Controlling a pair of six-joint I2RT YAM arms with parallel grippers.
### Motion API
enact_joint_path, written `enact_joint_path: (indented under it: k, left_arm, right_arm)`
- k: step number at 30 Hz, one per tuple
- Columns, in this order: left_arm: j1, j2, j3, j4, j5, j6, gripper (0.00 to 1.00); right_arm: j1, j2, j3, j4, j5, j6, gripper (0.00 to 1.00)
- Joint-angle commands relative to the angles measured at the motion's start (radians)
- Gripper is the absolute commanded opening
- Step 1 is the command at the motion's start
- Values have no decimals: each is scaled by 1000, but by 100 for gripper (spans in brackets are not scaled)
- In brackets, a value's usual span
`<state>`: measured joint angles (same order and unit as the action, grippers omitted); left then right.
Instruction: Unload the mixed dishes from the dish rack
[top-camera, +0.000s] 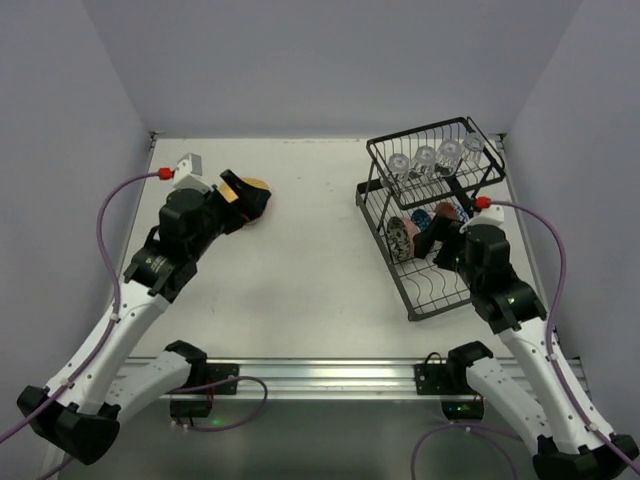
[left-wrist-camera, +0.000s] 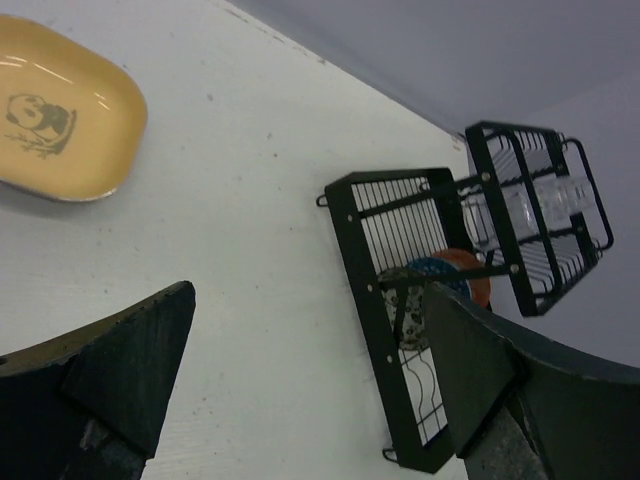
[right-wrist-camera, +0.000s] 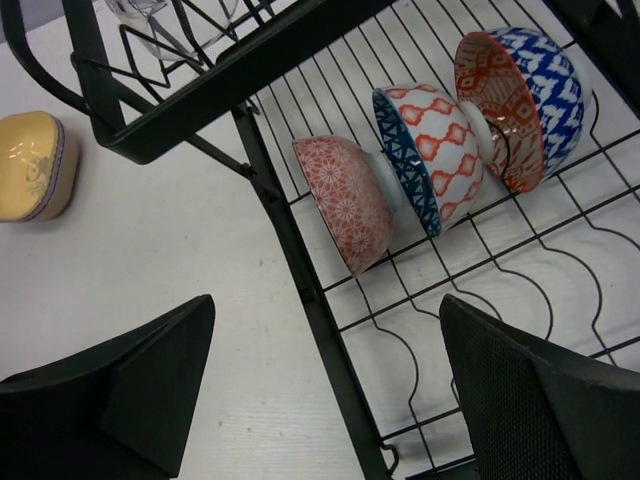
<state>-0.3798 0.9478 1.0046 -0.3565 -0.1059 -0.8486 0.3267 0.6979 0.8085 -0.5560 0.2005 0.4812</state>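
The right pincer (right-wrist-camera: 325, 335) hangs released over the lower tray of the dish rack (right-wrist-camera: 300, 265), which sits on the right of the counter (top-camera: 310, 260) with its long axis near-to-far. Three bowls (right-wrist-camera: 430, 150) stand on edge there. Farther off, glasses (top-camera: 437, 158) line the upper shelf. Far left, the released left pincer (left-wrist-camera: 310, 300) hovers beside a flat yellow plate (left-wrist-camera: 60, 120).

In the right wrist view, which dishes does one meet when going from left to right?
yellow plate → reddish-pink bowl → red-and-white bowl with dark blue rim → blue-and-white bowl with orange inside
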Motion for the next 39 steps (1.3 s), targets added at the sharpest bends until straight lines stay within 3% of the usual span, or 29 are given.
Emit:
enact_joint_path:
  k: [1,3,6,10,17,20,23,29,32,39]
  left_arm:
    - [-146,-40,-64,-1,22,28,100]
    - [-258,-34,-73,43,-71,-21,100]
    - [-575,23,-84,137,-258,-82,100]
    - [-783,179,-80,307,-434,-106,100]
    - [-826,544,12,692,-420,-37,99]
    - [-824,690,90,787,-405,32,91]
    - [-826,794,146,855,-420,74,80]
    - [-824,928,201,991,-448,221,73]
    - [-820,983,236,1010,-459,256,61]
    - [-809,1063,272,1036,-465,309,55]
  right_arm:
    - [-3,-60,-63,68,-26,126,95]
    - [-3,-96,-72,55,14,154,98]
    - [-3,-170,-34,-23,109,178,98]
    - [-3,-287,23,-107,186,185,99]
    - [-3,-370,208,-271,160,108,99]
    - [-2,-394,250,-294,123,88,99]
    - [-3,-423,268,-309,76,79,99]
    - [-3,-455,268,-326,7,59,99]
    - [-3,-462,271,-326,-22,56,99]
    - [-3,-465,276,-325,-85,56,99]
